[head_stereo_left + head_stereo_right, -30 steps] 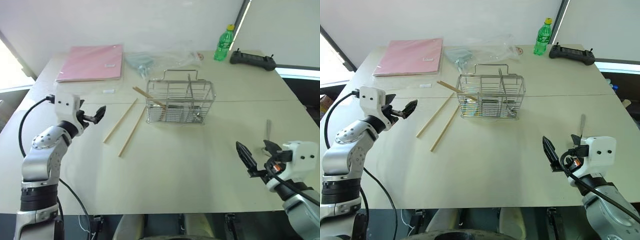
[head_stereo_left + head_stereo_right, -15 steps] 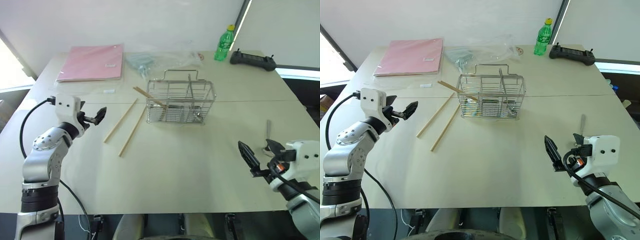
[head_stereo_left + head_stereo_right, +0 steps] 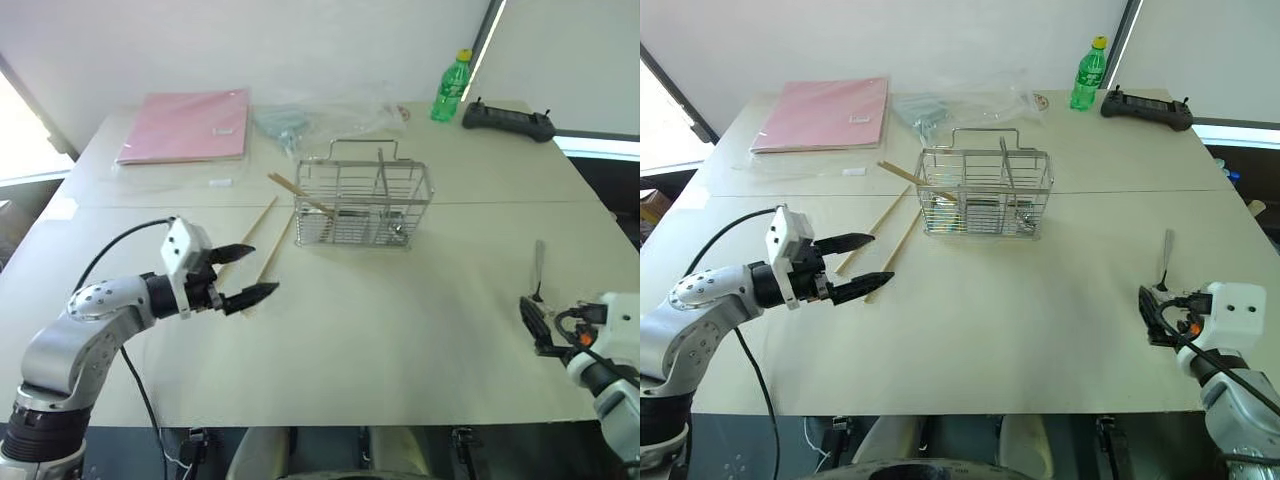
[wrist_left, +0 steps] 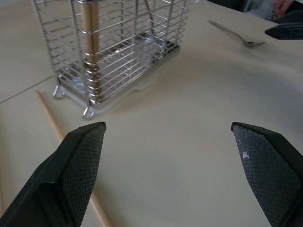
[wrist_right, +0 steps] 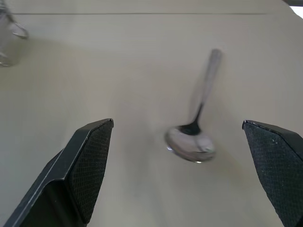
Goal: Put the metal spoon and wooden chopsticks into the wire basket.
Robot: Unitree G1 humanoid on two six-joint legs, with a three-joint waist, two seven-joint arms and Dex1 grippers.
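Observation:
The wire basket [image 3: 362, 205] stands mid-table with two wooden chopsticks [image 3: 290, 187] leaning out of its left end. Two more chopsticks [image 3: 272, 245] lie flat on the table to its left. My left gripper [image 3: 266, 267] is open and hovers over their near ends, pointing toward the basket [image 4: 123, 42]. The metal spoon [image 3: 537, 268] lies flat at the right, bowl toward me. My right gripper [image 5: 177, 123] is open just short of the spoon's bowl [image 5: 189, 144], with nothing between its fingers.
At the back of the table lie a pink folder [image 3: 185, 125], a clear plastic bag [image 3: 310, 115], a green bottle [image 3: 449, 87] and a black controller [image 3: 505, 118]. The table's right edge runs close to the spoon.
My left gripper swung right and turned toward the basket, ending over the loose chopsticks. My right gripper moved right and lower, close to the spoon's bowl. Both stayed open.

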